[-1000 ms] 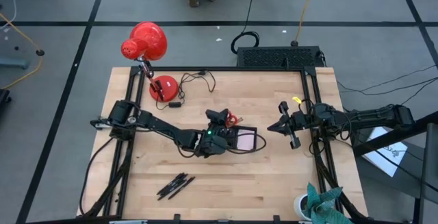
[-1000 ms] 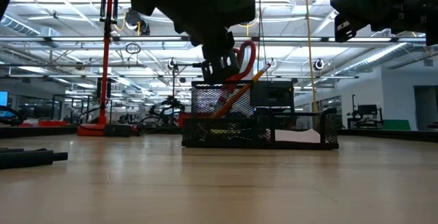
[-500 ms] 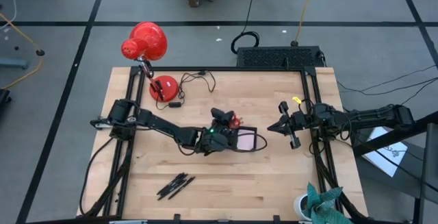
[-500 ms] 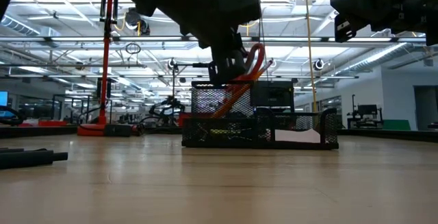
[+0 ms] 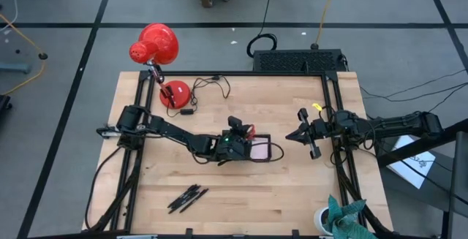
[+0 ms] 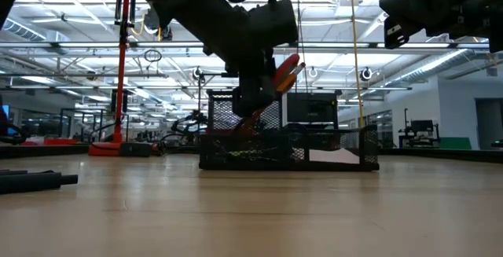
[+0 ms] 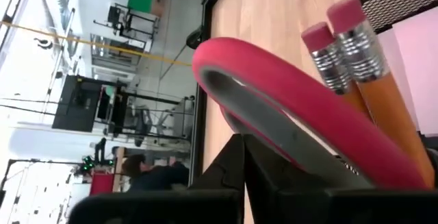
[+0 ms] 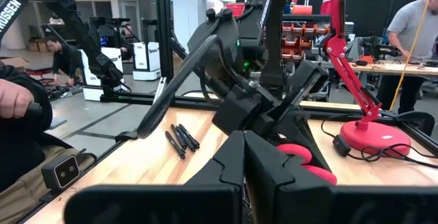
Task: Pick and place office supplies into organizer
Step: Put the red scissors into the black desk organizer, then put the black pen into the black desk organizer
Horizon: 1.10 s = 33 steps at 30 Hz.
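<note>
Since the earlier frames the organizer has slid a little toward the left arm's side in the low view, and the left gripper has dropped lower over its tall mesh cup, scissors now deeper in. Right arm has not moved.

Left gripper fingers are pressed together, clamped on the red-handled scissors by the handle loop; the handle fills the left wrist view, right beside two orange pencils with pink erasers. In the low view the scissors' red handle and the pencils stick up out of the cup at a tilt, with the gripper right at the cup's top edge. Whether the blades touch the cup bottom cannot be told.

The organizer sits near the table's middle in the high view, mostly under the left gripper. The pink sticky-note pad lies flat in its low compartment on the side toward the right arm.

Black pens lie loose on the table near the front edge, well apart from the organizer; they also show in the right wrist view.

Right gripper waits at the table's right side, raised, fingers shut together, holding nothing.

Red desk lamp stands at the back left corner, base on the table. A person stands in the room behind.
</note>
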Motion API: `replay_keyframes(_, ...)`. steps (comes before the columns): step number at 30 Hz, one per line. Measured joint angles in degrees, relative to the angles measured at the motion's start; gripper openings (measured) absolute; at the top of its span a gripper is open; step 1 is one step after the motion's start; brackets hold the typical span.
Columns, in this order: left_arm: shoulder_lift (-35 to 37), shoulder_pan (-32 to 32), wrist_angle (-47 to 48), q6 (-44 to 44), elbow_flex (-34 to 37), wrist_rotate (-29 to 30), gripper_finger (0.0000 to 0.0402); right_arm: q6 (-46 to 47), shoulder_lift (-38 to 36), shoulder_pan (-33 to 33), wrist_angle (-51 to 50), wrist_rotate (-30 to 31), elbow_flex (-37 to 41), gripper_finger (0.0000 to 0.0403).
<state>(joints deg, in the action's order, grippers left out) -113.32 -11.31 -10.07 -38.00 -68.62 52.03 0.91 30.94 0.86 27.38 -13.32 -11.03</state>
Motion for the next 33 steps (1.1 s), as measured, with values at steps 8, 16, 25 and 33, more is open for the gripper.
replay_keyframes(8,0.0,-1.72,-0.26,-4.89,0.0,0.66,0.0055,0.0,0.0,0.01,0.0,-0.02,0.0,0.0)
replay_keyframes(16,0.0,-3.47,-2.49,-8.47,-0.07,4.66,0.0122,0.05,0.0,0.0,0.0,-0.02,0.0,0.0)
replay_keyframes(25,0.58,-4.22,1.9,-8.16,-1.85,7.86,0.0156,0.35,0.0,0.01,0.04,-0.04,0.0,0.0)
replay_keyframes(33,8.01,-8.49,37.62,8.62,-14.05,5.83,0.0157,1.12,0.02,0.0,0.0,-0.24,0.0,0.0)
